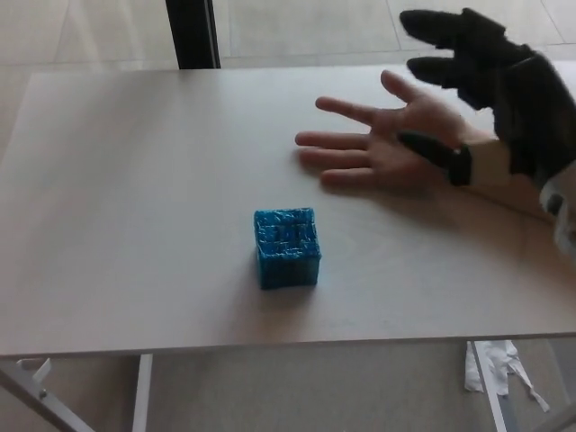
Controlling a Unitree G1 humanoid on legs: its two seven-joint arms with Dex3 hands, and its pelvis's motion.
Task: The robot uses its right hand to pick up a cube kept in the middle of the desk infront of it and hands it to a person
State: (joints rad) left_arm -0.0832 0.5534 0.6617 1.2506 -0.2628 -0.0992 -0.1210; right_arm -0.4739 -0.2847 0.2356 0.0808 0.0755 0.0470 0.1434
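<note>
blue and wrinkled on its faces, the cube (287, 247) sits on the pale bench (135, 180), about in the middle from left to right and somewhat toward the near edge, with bare surface all around it and nothing touching it. to the far right of it a person's hand (378, 139) lies palm up over the bench, fingers spread and pointing left, the forearm running off toward the right edge. the robot's black right hand (490, 81) comes in from the upper right, above the person's wrist and palm, well apart from the cube; its thick fingers (441, 25) are spread and reach to the left, and the thumb (436, 153) juts out lower down across the person's wrist. it holds nothing. whether it touches the person's arm cannot be told. the left hand does not show. beyond the far edge of the bench a dark upright post (192, 33) stands on a light tiled floor (297, 27), and below the near edge, at the right, some white crumpled material (490, 364) lies beside a bench leg.
</note>
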